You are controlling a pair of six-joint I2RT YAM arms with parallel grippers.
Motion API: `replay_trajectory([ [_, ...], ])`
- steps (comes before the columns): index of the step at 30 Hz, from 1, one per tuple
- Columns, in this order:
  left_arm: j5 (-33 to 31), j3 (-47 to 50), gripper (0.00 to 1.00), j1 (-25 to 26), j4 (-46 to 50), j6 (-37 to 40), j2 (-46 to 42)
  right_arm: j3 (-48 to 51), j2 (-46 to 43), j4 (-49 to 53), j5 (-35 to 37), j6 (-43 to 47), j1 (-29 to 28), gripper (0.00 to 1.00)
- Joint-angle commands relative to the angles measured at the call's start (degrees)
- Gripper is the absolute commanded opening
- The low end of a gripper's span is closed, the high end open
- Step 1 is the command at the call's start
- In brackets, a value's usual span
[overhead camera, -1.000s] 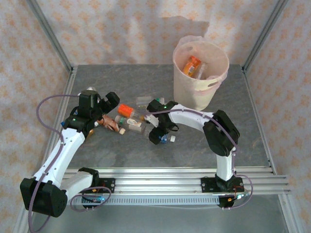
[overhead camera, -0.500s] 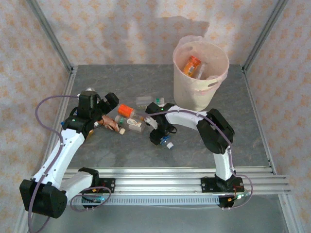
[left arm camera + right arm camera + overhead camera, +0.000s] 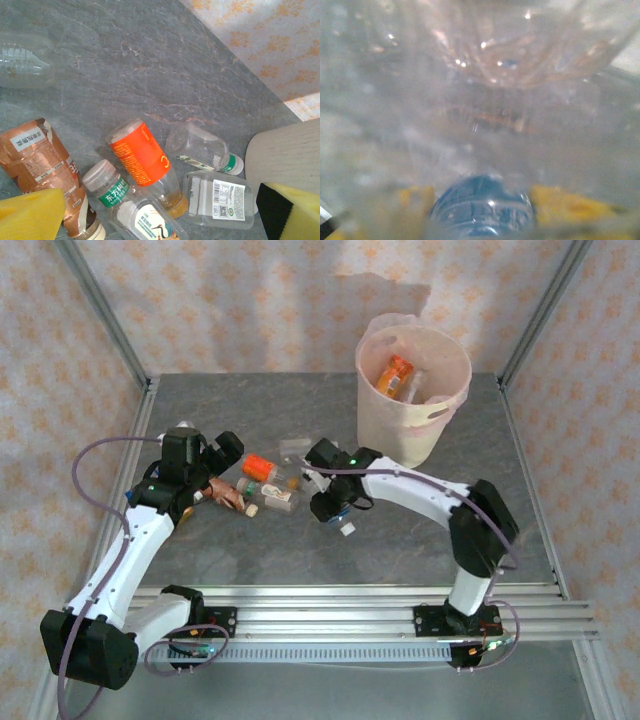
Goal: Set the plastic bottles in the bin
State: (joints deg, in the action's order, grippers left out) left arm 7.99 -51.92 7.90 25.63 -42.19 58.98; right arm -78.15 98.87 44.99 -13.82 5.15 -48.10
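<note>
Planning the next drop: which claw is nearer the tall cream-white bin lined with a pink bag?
Right. The right claw is a little left of the cream-white bin, near its base; the left claw is much farther left, beyond the scattered plastic bottles.

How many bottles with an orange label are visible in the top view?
2. One orange-label bottle lies on the table in the pile left of the bin; the other is inside the bin. More may be hidden deeper in it.

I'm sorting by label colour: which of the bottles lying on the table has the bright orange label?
The orange-labelled bottle mid-pile, lying beside the green-labelled bottle; the others wear brown, green or white labels.
</note>
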Motion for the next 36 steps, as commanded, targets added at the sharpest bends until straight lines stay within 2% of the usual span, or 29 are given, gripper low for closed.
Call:
replay_trajectory([
  [1,-2.36,-1.42,1.0,0.54,1.36,-0.43,-1.24,-3.6,-6.44,0.08,7.11,-6.24,-0.16,0.26],
  [3,-2.41,-1.41,1.0,0.54,1.27,-0.11,-1.44,-5.75,-9.35,0.06,10.19,-8.86,0.35,0.24],
  [9,-3.22,-0.94,1.0,0.49,0.81,0.42,-2.68,-8.82,-16.67,-5.5,12.26,-14.08,5.34,0.24],
  [15,-3.51,-0.23,1.0,0.53,-0.14,0.53,-3.78,-16.16,-16.82,-7.71,13.75,-17.72,12.65,0.23],
  [23,-3.51,0.23,1.0,0.53,-0.57,0.58,-3.87,-26.42,-11.83,-10.68,15.45,-20.54,21.28,0.23],
  [32,-3.51,0.24,1.0,0.52,-0.56,0.53,-3.79,-36.96,-2.82,-9.79,21.8,-20.86,25.36,0.23],
  [36,-3.41,0.31,1.0,0.58,-0.48,0.53,-3.78,-40.25,1.44,-8.57,22.28,-22.15,27.18,0.23],
])
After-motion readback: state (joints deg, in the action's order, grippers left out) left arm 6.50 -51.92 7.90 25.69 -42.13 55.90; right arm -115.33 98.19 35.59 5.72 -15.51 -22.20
